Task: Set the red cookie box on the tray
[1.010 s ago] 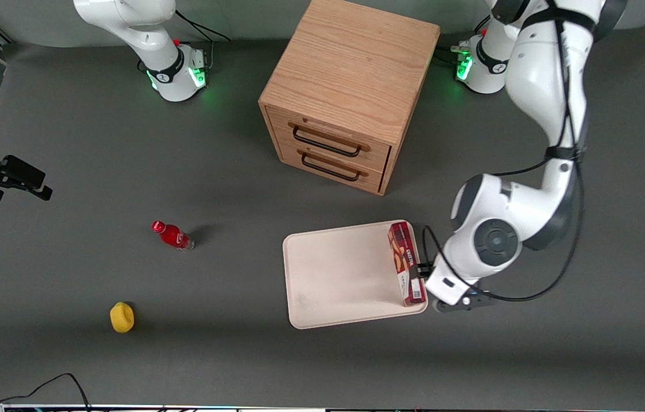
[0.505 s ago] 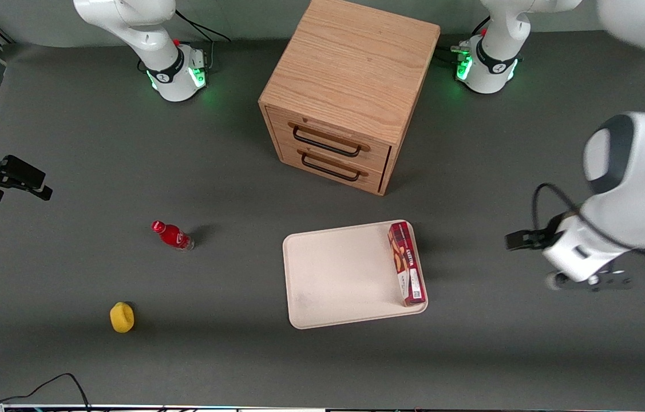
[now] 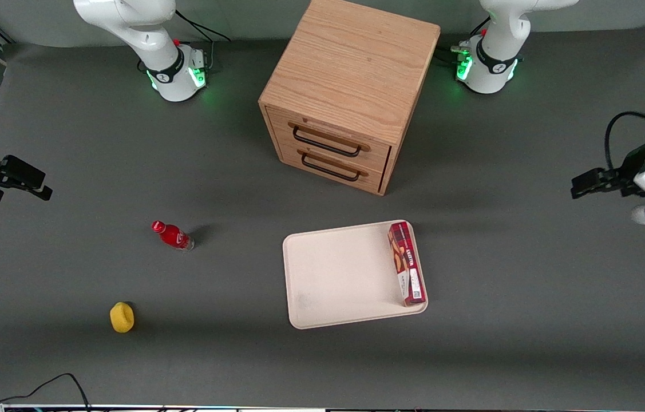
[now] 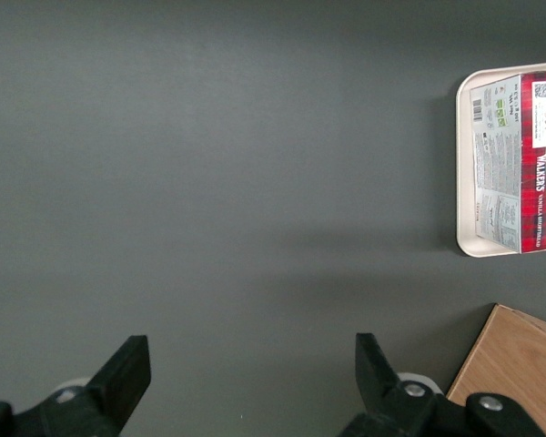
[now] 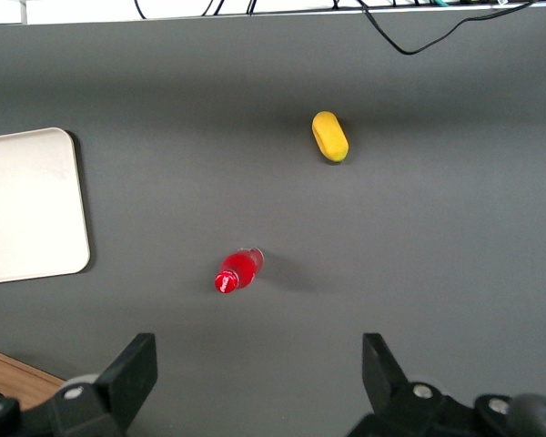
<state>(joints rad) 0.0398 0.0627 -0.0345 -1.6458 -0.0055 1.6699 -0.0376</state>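
The red cookie box (image 3: 407, 263) stands on its long narrow side on the cream tray (image 3: 339, 274), along the tray's edge toward the working arm's end of the table. The left wrist view shows the box (image 4: 514, 164) with its white label patches, resting inside the tray's rim (image 4: 462, 164). My gripper (image 3: 580, 187) hangs well clear of the tray, far toward the working arm's end and raised above the table. Its jaws stand wide open (image 4: 252, 364) with only bare grey mat between them.
A wooden two-drawer cabinet (image 3: 351, 91) stands farther from the front camera than the tray, its corner (image 4: 519, 364) also showing from the wrist. A small red bottle (image 3: 172, 235) and a yellow object (image 3: 122, 317) lie toward the parked arm's end.
My gripper drew away from the box at the tray's edge, swinging toward the working arm's end and rising. The box has stayed in place on the tray.
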